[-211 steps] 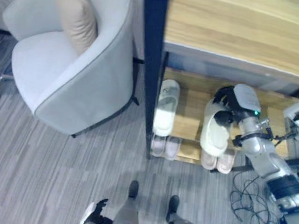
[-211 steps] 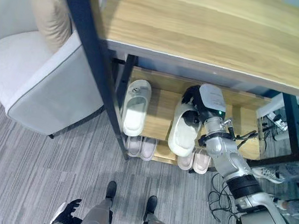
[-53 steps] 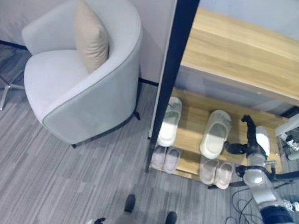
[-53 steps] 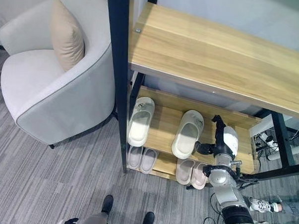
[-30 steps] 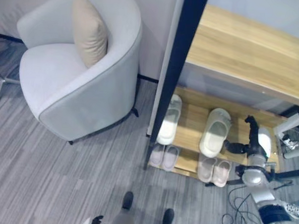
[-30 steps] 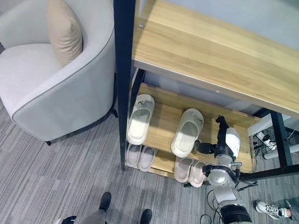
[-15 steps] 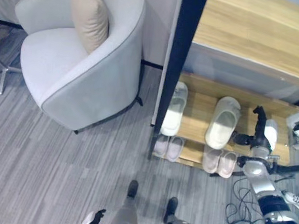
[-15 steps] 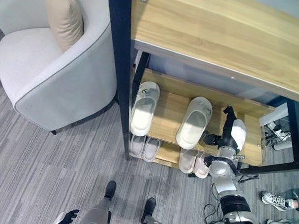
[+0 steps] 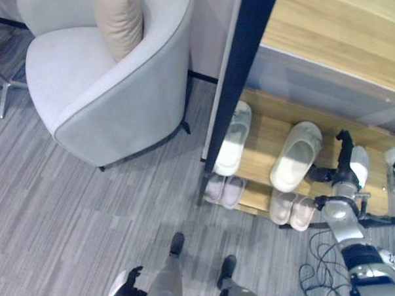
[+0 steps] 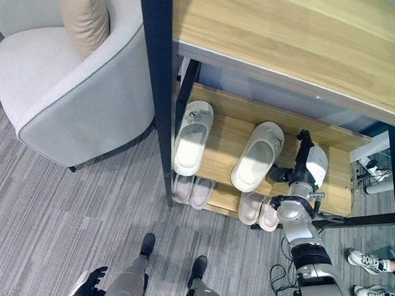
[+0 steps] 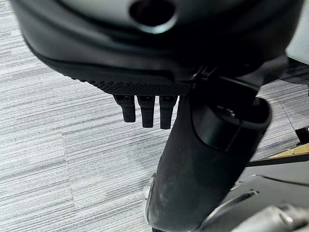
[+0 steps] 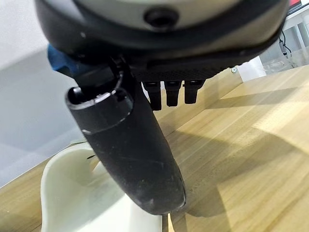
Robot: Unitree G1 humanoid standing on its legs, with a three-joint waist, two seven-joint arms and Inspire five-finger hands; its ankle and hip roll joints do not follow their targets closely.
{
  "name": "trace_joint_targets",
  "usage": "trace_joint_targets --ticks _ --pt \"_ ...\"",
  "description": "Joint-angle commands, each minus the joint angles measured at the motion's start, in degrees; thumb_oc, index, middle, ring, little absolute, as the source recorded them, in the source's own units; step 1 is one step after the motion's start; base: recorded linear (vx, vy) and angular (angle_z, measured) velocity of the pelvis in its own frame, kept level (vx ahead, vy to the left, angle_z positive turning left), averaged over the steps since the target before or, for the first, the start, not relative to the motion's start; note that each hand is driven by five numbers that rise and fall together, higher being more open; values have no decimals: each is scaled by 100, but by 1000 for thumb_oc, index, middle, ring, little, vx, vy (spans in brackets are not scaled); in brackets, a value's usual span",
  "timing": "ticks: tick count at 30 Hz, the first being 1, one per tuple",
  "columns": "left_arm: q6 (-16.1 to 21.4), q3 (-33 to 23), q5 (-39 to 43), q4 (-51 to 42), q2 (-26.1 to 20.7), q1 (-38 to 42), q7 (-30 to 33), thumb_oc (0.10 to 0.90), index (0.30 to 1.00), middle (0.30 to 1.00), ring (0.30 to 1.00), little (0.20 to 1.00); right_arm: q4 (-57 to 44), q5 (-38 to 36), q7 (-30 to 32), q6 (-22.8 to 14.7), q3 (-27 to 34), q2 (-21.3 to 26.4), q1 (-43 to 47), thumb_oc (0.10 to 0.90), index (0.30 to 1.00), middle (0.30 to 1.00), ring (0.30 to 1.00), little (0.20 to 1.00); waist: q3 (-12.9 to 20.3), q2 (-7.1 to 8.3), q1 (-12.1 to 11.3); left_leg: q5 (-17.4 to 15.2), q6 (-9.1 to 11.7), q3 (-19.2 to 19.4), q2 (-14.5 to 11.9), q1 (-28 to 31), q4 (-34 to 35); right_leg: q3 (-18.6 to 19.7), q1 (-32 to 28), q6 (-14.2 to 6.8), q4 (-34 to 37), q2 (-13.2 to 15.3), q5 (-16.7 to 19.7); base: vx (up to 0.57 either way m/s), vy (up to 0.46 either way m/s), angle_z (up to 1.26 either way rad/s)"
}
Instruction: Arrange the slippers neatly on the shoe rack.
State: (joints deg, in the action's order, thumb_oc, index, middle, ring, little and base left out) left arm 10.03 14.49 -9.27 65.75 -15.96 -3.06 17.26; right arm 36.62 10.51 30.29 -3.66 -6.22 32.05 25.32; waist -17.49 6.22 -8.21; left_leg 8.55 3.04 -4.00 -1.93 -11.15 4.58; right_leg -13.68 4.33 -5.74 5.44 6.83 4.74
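Here: right hand [image 10: 306,167] relaxed, thumb by white slipper [image 10: 257,156] | left hand [image 9: 127,286] relaxed, edge-cropped

Silver-grey arm, dark robot hand [image 10: 300,167]

Floor [image 9: 70,214]: grey striped carpet. Armchair [image 9: 101,91]: pale grey, rounded back, dark legs, left of a black upright post [image 9: 236,77]. Cushion [image 9: 118,17]: beige, upright on the seat. Wall [image 10: 207,73]: pale, behind.

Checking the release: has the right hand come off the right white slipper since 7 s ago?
Yes. The right hand then gripped the right white slipper; now it sits open beside the slipper's heel, further right along the wooden shelf.
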Motion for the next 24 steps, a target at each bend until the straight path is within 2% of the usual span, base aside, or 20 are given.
trace_joint_targets --ticks 1,2,3,5,7,10,16,17,18,19,23,24 --pt "84 342 117 170 81 37 161 800 900 900 900 900 -16 -116 29 -222 -332 325 681 596 594 594 594 594 206 -46 -356 -907 -234 -453 78 350 -123 -21 -16 -201 -281 159 -441 0 0 0" --pt "83 333 126 172 82 38 164 800 900 900 900 900 -37 -111 28 -221 -341 320 680 551 526 526 526 526 203 -50 -356 -907 -236 -453 79 351 -120 -23 -11 -203 -286 162 -442 0 0 0" --pt "83 333 126 172 82 38 164 800 900 900 900 900 -38 -111 27 -220 -341 319 680 551 526 526 526 526 204 -50 -355 -907 -236 -454 79 351 -120 -23 -10 -203 -287 162 -443 0 0 0" --pt "80 310 143 183 93 52 165 800 900 900 900 900 -103 -89 26 -221 -322 293 615 483 425 425 425 425 204 -55 -336 -912 -241 -452 89 357 -118 -15 -9 -203 -293 170 -444 0 0 0" --pt "82 305 146 180 95 51 166 800 900 900 900 900 -115 -78 35 -225 -310 284 585 447 371 371 371 371 205 -57 -334 -916 -243 -453 94 361 -120 -15 -10 -202 -300 171 -448 2 6 2" --pt "83 275 131 169 100 46 174 800 900 900 900 900 -226 50 60 -214 -243 302 463 417 326 326 326 326 223 -53 -313 -933 -250 -447 97 392 -113 -15 -14 -204 -313 176 -460 7 8 10" --pt "75 251 104 174 120 16 176 800 900 900 900 900 -366 177 129 -205 -161 327 310 400 300 300 300 300 256 -46 -293 -953 -254 -421 88 429 -104 17 -33 -202 -316 166 -472 1 1 2" --pt "71 254 99 185 131 5 173 800 900 900 900 900 -393 193 151 -193 -128 327 293 504 455 455 455 455 265 -45 -288 -957 -256 -418 89 445 -94 20 -44 -204 -312 163 -473 0 0 0" --pt "70 253 100 198 139 4 172 800 900 900 900 900 -399 190 174 -193 -109 314 286 554 531 531 531 531 269 -49 -283 -959 -257 -417 89 448 -95 22 -45 -205 -314 163 -473 0 0 0" --pt "68 246 109 211 144 1 170 800 900 900 900 900 -454 201 202 -187 -81 307 269 800 900 900 900 900 277 -49 -273 -964 -259 -413 86 456 -93 28 -45 -205 -315 162 -475 0 0 0" --pt "56 198 99 241 154 -12 186 800 900 900 900 900 -576 215 329 -181 72 214 121 800 900 900 900 900 314 -49 -253 -977 -264 -395 75 486 -81 32 -62 -204 -314 156 -485 0 0 0" --pt "38 133 91 255 161 -28 198 800 900 900 900 900 -911 289 424 -176 232 118 -63 800 900 900 900 900 346 -42 -233 -989 -271 -396 72 507 -80 38 -75 -204 -316 156 -492 0 0 0"
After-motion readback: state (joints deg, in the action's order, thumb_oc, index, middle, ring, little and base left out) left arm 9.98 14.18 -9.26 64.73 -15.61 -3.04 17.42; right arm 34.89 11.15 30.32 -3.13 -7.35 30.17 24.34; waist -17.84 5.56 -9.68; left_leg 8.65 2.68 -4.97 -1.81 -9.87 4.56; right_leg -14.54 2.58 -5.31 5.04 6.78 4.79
